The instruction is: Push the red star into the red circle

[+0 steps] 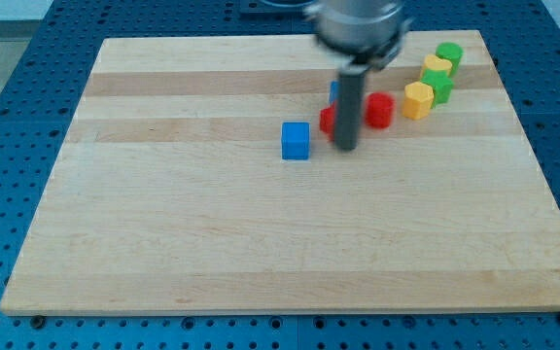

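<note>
My tip [346, 148] is the lower end of the dark rod and rests on the wooden board [212, 233] near the upper middle. A red block [328, 121], likely the red star, sits just behind the rod on its left and is mostly hidden by it. A second red block [380, 110], rounded like a circle, sits just right of the rod. The tip is at the lower edge of the left red block, between the two red blocks.
A blue cube [297, 140] lies left of the tip. Another blue block [334, 92] peeks out behind the rod. At the upper right are a yellow block [418, 100], a green block [439, 85], a yellow block [437, 66] and a green block [449, 52].
</note>
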Available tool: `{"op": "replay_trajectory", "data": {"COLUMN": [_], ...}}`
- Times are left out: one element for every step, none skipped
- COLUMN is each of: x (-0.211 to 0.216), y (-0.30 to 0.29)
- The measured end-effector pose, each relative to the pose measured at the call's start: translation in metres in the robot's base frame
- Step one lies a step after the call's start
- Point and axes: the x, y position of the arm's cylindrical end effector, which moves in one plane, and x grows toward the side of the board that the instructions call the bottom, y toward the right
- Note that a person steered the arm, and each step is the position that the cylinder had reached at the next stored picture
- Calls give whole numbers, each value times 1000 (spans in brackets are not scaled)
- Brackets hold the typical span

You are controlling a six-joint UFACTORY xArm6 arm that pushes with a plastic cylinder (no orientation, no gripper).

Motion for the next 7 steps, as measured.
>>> {"op": "replay_trajectory", "data": {"x": [-8,-8,20,97,110,87,43], "y": [14,14,-12,-23,-71,-140,-155]}}
